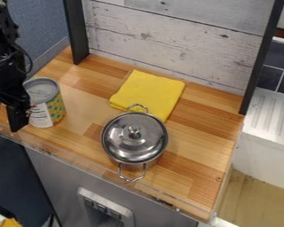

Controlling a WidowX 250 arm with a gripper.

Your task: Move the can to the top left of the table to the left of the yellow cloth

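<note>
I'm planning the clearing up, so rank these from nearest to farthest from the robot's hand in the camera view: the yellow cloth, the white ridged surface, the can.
1. Can: right beside the hand, at the table's left.
2. Yellow cloth: farther across, near the back panel.
3. White ridged surface: beyond the table's right edge.

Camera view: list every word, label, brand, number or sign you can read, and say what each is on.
Nothing here can be read with certainty.
Can: printed label, its lettering too small and blurred to read.
Grey panel on the front below the counter: small marks, too blurred to read.
</note>
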